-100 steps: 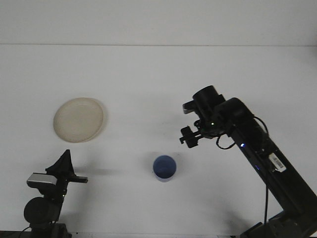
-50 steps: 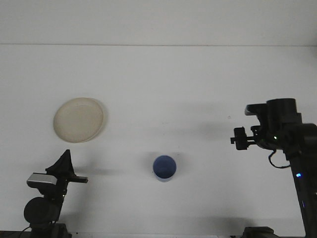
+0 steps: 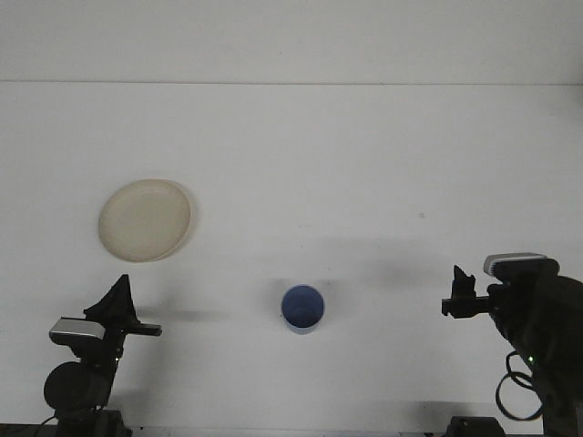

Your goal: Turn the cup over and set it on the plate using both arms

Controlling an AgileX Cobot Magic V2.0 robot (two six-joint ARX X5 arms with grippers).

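White table (image 3: 301, 146); blue cup (image 3: 302, 308) upright between grippers, left of right gripper (image 3: 457, 297); plate (image 3: 146, 219) beyond left gripper (image 3: 118, 300); finger states unclear.

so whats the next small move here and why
Probably the right gripper settling back away from the blue cup. The cup stands mouth-up on the table, apart from both arms, and the plate on the left is bare. The right gripper sits off to the cup's right.
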